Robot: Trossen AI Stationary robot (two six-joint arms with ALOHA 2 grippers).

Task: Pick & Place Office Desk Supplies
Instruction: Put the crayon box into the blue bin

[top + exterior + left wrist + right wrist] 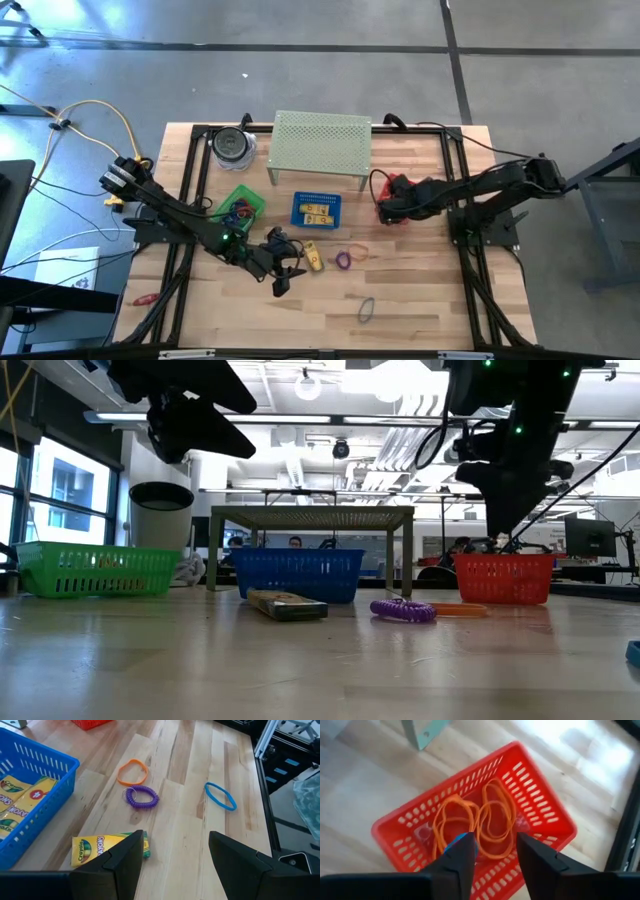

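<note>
Orange bands (470,822) already lie in the red basket (540,802); your right tool (492,857), released above it, should lift clear while the left tool (172,857) hovers released.

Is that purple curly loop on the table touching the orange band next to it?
Touching. The left wrist view shows no bare wood between the purple coil loop and the orange band.

You see three baskets (316,208) in a row mid-table (420,300), a rack (322,143) at their 12 o'clock. The crayon box (313,257) and coil loop (343,260) lie at 6 o'clock of the middle basket.
</note>
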